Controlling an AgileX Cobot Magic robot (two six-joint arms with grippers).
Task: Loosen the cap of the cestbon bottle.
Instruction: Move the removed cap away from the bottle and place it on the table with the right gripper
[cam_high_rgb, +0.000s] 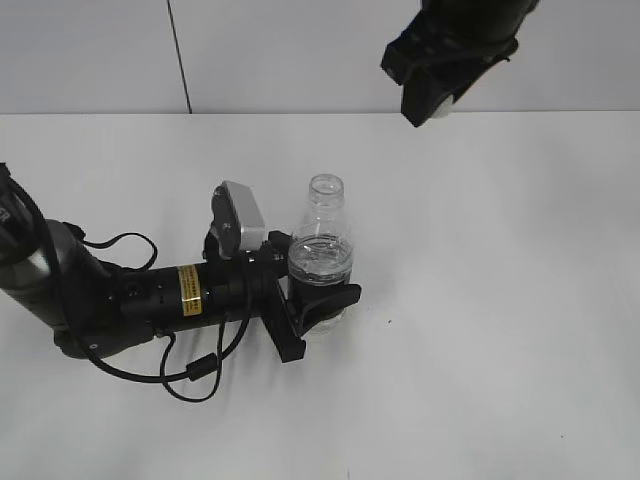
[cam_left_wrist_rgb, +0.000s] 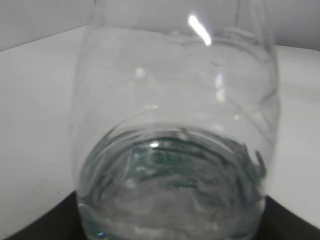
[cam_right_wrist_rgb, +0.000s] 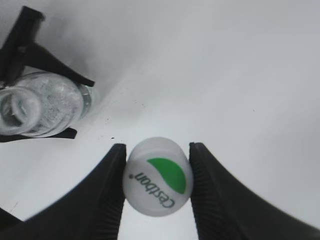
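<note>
Cap off the bottle, each gripper holding one part.

Exterior: the left gripper clamps the uncapped bottle upright on the white worktop; the right gripper hangs high above, well apart. Left wrist: the clear bottle fills the view. Right wrist: the right gripper pinches the cap between both fingers; the bottle stands far below.
</note>
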